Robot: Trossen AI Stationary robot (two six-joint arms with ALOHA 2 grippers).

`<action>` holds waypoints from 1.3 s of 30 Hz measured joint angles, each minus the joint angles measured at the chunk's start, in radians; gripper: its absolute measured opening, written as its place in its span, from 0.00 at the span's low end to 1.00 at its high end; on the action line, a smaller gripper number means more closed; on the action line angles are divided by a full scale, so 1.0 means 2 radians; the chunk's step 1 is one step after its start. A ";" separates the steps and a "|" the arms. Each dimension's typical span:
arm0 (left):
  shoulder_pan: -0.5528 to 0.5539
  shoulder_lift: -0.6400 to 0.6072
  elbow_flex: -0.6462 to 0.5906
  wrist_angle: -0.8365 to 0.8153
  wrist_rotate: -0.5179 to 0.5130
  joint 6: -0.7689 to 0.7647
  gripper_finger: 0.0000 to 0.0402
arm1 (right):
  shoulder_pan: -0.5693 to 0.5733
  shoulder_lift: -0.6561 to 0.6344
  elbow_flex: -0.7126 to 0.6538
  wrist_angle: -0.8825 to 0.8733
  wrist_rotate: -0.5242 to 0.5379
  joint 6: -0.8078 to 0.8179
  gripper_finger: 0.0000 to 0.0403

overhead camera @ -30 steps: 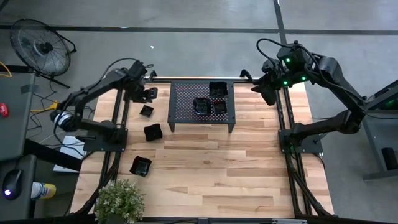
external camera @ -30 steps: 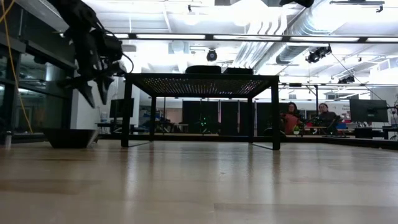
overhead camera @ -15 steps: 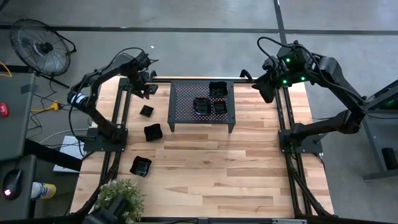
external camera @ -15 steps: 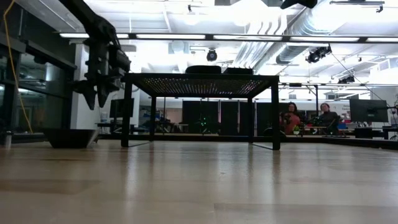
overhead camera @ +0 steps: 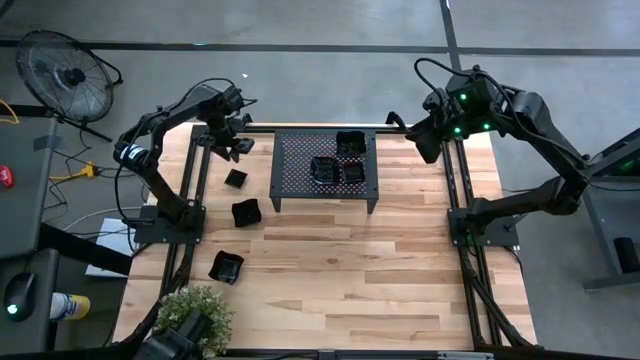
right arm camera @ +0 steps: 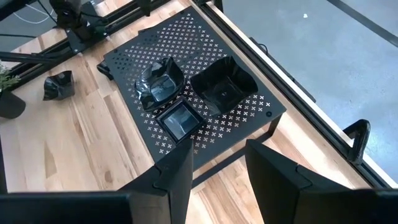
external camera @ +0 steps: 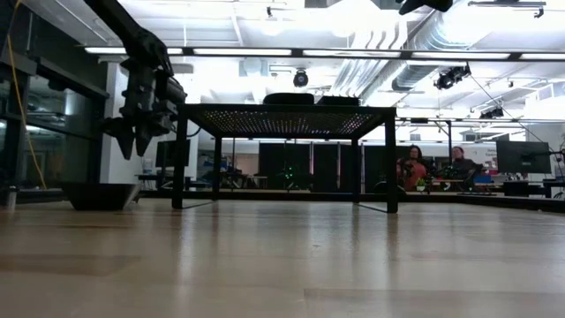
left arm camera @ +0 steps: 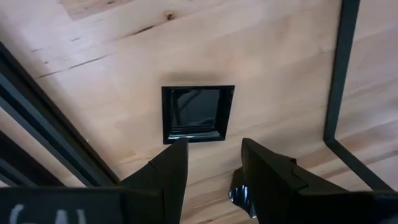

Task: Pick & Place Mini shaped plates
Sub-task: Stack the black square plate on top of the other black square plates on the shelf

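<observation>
Several glossy black mini plates are in view. Three sit on the black perforated rack: a wavy one, a deeper one and a small square one. Others rest flat on the wooden table left of the rack: a small square plate, a second plate and a third plate. My left gripper hangs open over the far left corner with its fingers pointing down, just short of the square plate and clear of the table. My right gripper waits open by the far right corner.
The rack stands on thin legs at the table's far middle. Black frame rails run along both sides. A potted plant sits at the near left corner. Bare wood fills the near half. People sit far behind the table.
My left arm has raised its elbow and swung it toward the far edge. Its gripper stayed over the far left corner and tipped to point more straight down. The plates have kept their places.
</observation>
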 joint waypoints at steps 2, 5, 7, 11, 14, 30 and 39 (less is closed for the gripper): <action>0.000 0.000 0.000 0.002 -0.003 0.000 0.36 | 0.000 0.000 0.000 0.000 0.000 0.000 0.35; 0.000 0.004 0.000 0.003 -0.011 -0.001 0.36 | 0.000 0.000 0.000 0.001 0.000 -0.001 0.35; 0.000 0.012 0.000 -0.002 -0.013 -0.002 0.36 | 0.000 0.000 0.000 0.001 0.000 -0.001 0.35; 0.000 0.026 0.000 -0.001 -0.010 -0.009 0.36 | 0.000 0.000 0.000 0.002 -0.003 -0.003 0.35; 0.000 0.028 0.000 -0.004 -0.011 -0.009 0.36 | 0.000 0.000 0.000 0.002 -0.003 -0.006 0.35; -0.001 0.027 0.001 -0.007 0.009 -0.039 0.36 | 0.000 0.000 0.000 0.002 -0.004 -0.017 0.35; -0.083 0.019 0.026 -0.017 -0.037 -0.075 0.36 | 0.000 0.000 0.000 0.001 -0.006 -0.030 0.35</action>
